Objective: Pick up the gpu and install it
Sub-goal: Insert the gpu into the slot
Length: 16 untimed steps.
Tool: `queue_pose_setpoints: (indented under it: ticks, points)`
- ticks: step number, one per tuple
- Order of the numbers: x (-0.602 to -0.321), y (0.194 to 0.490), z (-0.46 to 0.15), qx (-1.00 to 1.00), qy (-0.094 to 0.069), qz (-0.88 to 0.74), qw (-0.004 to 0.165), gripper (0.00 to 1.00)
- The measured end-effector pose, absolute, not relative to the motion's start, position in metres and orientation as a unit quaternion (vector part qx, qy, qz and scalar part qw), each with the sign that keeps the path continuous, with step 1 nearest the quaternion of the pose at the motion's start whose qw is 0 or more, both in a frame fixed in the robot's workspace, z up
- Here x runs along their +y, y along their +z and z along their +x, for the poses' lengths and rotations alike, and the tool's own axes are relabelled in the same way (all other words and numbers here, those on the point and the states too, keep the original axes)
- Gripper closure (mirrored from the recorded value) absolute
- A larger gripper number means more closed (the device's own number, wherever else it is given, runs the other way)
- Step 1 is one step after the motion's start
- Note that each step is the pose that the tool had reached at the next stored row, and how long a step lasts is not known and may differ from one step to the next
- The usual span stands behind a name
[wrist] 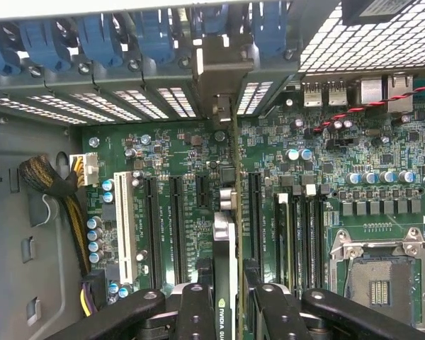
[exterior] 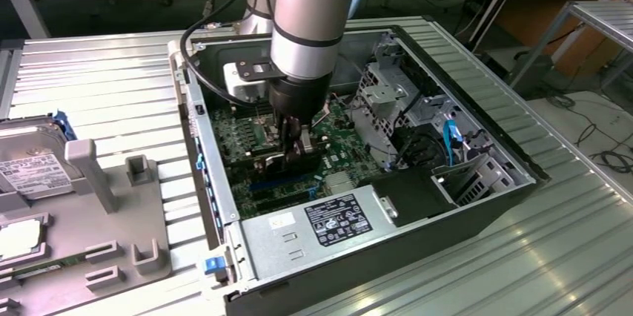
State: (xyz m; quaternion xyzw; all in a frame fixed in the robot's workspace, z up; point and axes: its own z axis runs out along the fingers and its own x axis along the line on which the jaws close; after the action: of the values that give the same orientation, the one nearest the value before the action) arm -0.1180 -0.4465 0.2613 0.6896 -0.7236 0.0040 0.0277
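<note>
Inside case [exterior: 465, 205], hand [wrist: 227, 301] pinches edge-on gpu [wrist: 225, 241].

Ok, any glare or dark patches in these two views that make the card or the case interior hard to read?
Exterior view: bright glare streaks on the ribbed metal table; the case interior around the gripper is dim. Wrist view: evenly lit motherboard, with the gpu seen edge-on and glare on its metal edge.

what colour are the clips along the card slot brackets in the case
Blue clips, seen best in the wrist view.
</note>
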Motion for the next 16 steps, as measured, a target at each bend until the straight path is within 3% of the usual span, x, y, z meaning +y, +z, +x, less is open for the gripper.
queue_pose_setpoints:
  ticks: [16]
  points:
    - [-0.4472, 0.2630, -0.1177, -0.724, 0.001, 0.690, 0.031, 0.73]
